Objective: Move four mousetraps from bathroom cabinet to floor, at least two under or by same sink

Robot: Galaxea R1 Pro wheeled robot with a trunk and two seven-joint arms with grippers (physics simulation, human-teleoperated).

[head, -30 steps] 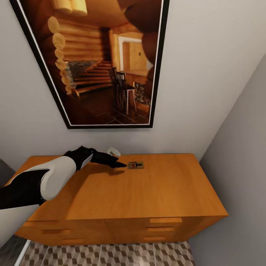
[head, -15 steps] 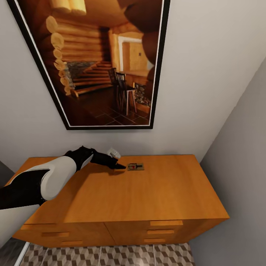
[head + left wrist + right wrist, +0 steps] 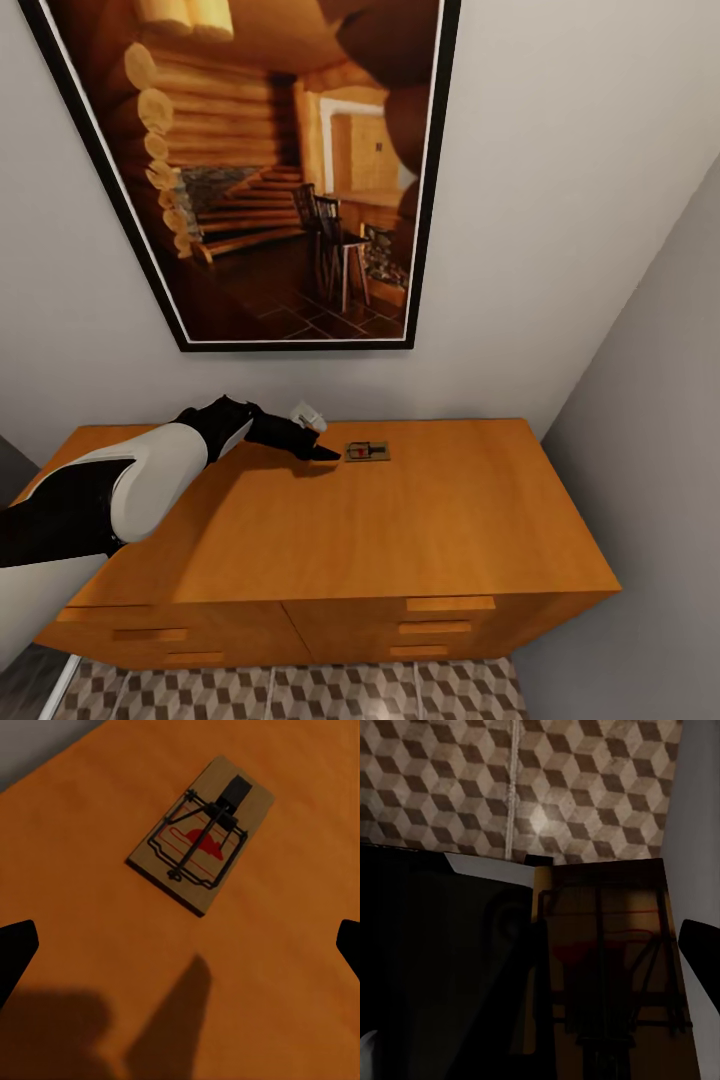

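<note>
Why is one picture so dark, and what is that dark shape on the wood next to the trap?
Left wrist view: the dark shape is a shadow falling on the cabinet short of the mousetrap, evenly lit and slightly soft. Right wrist view: a close, shaded trap looks dim, while the floor shows a bright patch.

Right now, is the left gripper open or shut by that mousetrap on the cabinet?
Open. In the left wrist view its fingertips sit far apart, and the mousetrap lies flat ahead on the cabinet, untouched by the left gripper.
</note>
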